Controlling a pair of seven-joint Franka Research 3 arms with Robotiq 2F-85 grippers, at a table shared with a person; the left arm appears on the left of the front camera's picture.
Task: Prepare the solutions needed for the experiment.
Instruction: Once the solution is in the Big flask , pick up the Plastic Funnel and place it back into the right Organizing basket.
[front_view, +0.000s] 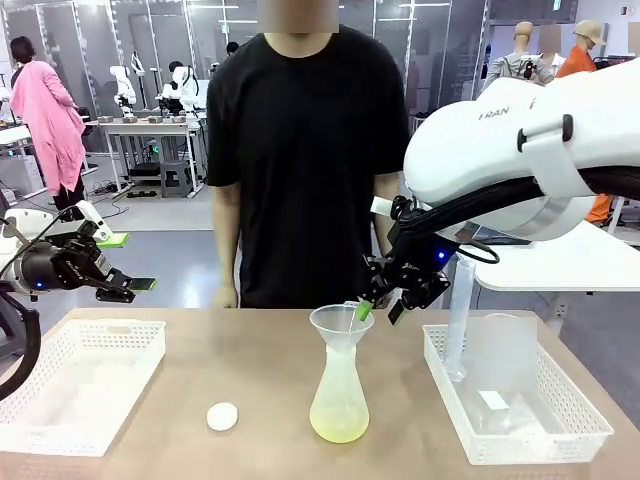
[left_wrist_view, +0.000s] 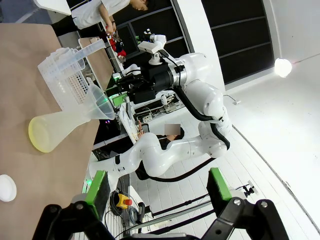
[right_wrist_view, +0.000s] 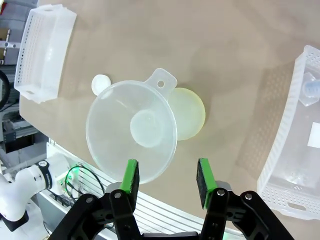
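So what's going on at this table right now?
A clear flask with a little pale yellow solution at its bottom stands mid-table, with a funnel seated in its neck. The right claw hangs open at the funnel's rim, gripping nothing. The left claw is open and empty above the left basket. The person stands at the far side, arms down. A white cap lies on the table beside the flask.

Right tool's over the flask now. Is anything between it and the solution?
Yes. The clear funnel sits in the neck of the flask, directly over the pale yellow solution at its bottom. The right tool hangs open beside the funnel's rim, gripping nothing.
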